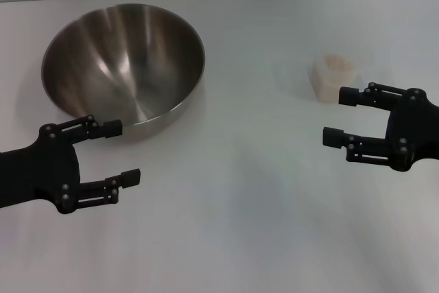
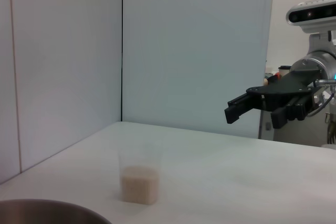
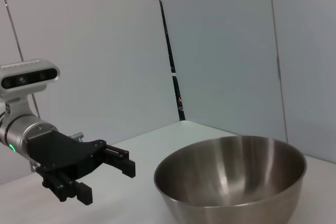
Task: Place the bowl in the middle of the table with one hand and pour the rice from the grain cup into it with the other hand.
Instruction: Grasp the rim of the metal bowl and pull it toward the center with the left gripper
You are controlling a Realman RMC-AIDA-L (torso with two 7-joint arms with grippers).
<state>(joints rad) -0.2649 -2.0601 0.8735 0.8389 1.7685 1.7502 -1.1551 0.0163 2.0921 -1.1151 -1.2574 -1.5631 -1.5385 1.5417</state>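
On the white table (image 1: 240, 224), one bowl (image 1: 123, 60), one grain cup (image 1: 334, 75), two grippers. Nothing else to count.

Over on the robot's left side and toward the back, the bowl: big, round, shiny steel, empty, sitting upright. Not in the middle yet. Probably hard and stiff, a bit heavy, and slippery on its smooth curved sides. Far too wide to grab around. Best to pinch the thin rim, one finger inside and one outside, on the near edge.

Over on the right side, well apart from the bowl, the grain cup: small, see-through whitish plastic, upright. Inside it, one pale heap of rice (image 2: 140, 182), filling only the lower part. Probably very light and a little soft, so easy to squash or tip. Best to hold around the sides, gently, and keep level until over the bowl. Loose grains, quick to spill.

Just in front of the bowl, the left gripper (image 1: 122, 153), fingers spread wide, holding nothing. Just beside the cup, on its near side, the right gripper (image 1: 341, 116), fingers also spread wide, holding nothing, not touching the cup.
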